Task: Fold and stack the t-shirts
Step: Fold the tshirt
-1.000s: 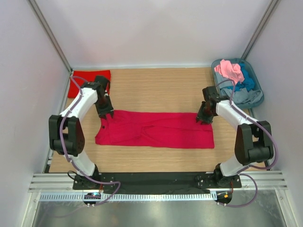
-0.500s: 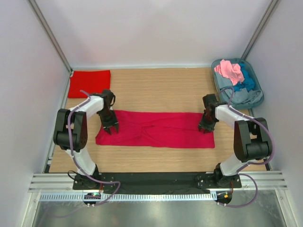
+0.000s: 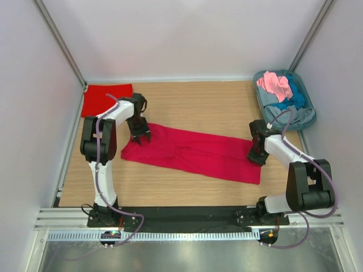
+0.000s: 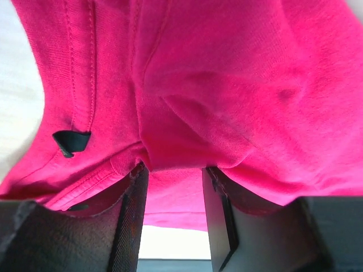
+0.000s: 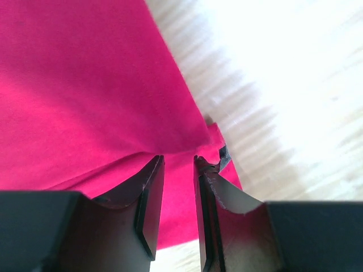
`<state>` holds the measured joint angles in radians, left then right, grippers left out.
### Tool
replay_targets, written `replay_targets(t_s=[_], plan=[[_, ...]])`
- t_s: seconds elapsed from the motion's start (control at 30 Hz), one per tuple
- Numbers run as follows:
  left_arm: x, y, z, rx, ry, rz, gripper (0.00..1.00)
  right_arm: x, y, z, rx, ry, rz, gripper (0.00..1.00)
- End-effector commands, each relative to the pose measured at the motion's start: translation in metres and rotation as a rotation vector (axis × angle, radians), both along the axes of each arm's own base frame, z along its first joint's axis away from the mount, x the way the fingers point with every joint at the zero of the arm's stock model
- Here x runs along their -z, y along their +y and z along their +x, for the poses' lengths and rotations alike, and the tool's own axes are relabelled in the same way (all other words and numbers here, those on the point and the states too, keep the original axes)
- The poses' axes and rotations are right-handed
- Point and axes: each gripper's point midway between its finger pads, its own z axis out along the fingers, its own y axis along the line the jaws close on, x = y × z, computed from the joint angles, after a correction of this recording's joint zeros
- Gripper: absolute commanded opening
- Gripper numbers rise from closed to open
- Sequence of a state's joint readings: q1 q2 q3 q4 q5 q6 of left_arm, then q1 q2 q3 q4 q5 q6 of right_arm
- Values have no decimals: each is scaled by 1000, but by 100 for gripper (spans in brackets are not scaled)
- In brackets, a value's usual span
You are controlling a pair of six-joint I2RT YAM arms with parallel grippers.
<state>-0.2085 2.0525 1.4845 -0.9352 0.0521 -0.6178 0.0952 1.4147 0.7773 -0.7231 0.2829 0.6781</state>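
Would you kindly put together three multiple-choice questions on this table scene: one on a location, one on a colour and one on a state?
1. Where does the folded red shirt lie?
A by the arm bases
B at the table's far left corner
C at its near right corner

2. What colour is the topmost garment in the tub?
A pink
B green
C yellow

3. The right gripper is:
A open over bare wood
B raised clear of everything
C part open over the crimson shirt's end

Answers:
1 B, the top view shows it tucked into the far left corner.
2 A, pink cloth crowns the pile.
3 C, the wrist view shows its fingers apart over the cloth.
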Motion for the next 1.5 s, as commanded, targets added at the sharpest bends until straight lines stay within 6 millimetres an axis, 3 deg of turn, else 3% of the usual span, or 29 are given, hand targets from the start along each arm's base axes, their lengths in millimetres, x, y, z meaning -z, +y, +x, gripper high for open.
replay_targets(t_s=[0.0,0.03,0.1,0.13,0.2,0.23,0.33,0.37,0.4,0.47,0.53,0.57,0.6,0.63,0.67,0.73,0.77,0.8,0.87,0.9,1.03,1.1,1.17,1.23,1.3,1.4,1.47], plan=[[4,-28,60,27,-133,-58,45,-22,-9,-5,119,-59,-31,34],[16,-37,65,35,-112,-74,45,-27,-4,-3,114,-75,2,35],[16,-46,80,48,-128,-101,45,-47,1,5,87,-130,29,36],[4,-53,99,60,-175,-120,45,-55,3,8,74,-153,41,36],[6,-63,114,84,-200,-149,47,-73,10,19,5,-199,72,38],[-8,-69,132,109,-259,-169,47,-78,13,24,-20,-216,85,38],[-8,-84,158,134,-303,-227,50,-84,28,34,-139,-231,143,39],[-29,-94,178,143,-373,-268,51,-84,29,37,-157,-233,147,39],[-26,-105,181,153,-368,-330,51,-84,32,39,-174,-235,158,39],[-49,-113,197,132,-425,-361,51,-81,32,39,-221,-223,152,39],[-75,-114,201,120,-484,-373,52,-75,30,32,-256,-160,137,39],[-75,-112,195,108,-474,-372,53,-68,26,28,-250,-108,119,38],[-103,-110,197,109,-543,-374,53,-66,21,26,-242,-83,94,37],[-114,-108,195,106,-567,-371,54,-62,17,19,-210,-44,79,35],[-105,-104,183,97,-536,-356,55,-58,13,14,-182,-18,61,32],[-127,-98,176,90,-580,-348,56,-55,13,7,-145,4,70,31],[-127,-98,171,90,-576,-345,56,-53,15,2,-106,12,82,30],[-116,-95,159,88,-540,-334,56,-51,16,-4,-89,14,91,29],[-112,-94,148,90,-523,-326,56,-40,19,-15,-50,31,114,29],[-95,-92,137,83,-475,-313,56,-36,19,-19,-41,38,117,30],[-65,-89,116,70,-401,-296,55,-18,20,-28,-51,67,120,29],[-52,-89,114,73,-383,-287,55,-24,42,-21,-129,36,225,29],[-34,-88,114,81,-354,-270,55,-42,54,-11,-229,-19,233,28],[-24,-86,116,84,-339,-253,55,-52,62,-7,-279,-44,236,25],[-10,-82,118,85,-312,-221,55,-59,84,-8,-322,-55,332,22],[3,-78,121,89,-289,-188,55,-45,102,-19,-306,11,384,13],[7,-75,124,89,-289,-162,55,-33,102,-34,-236,90,371,10]])
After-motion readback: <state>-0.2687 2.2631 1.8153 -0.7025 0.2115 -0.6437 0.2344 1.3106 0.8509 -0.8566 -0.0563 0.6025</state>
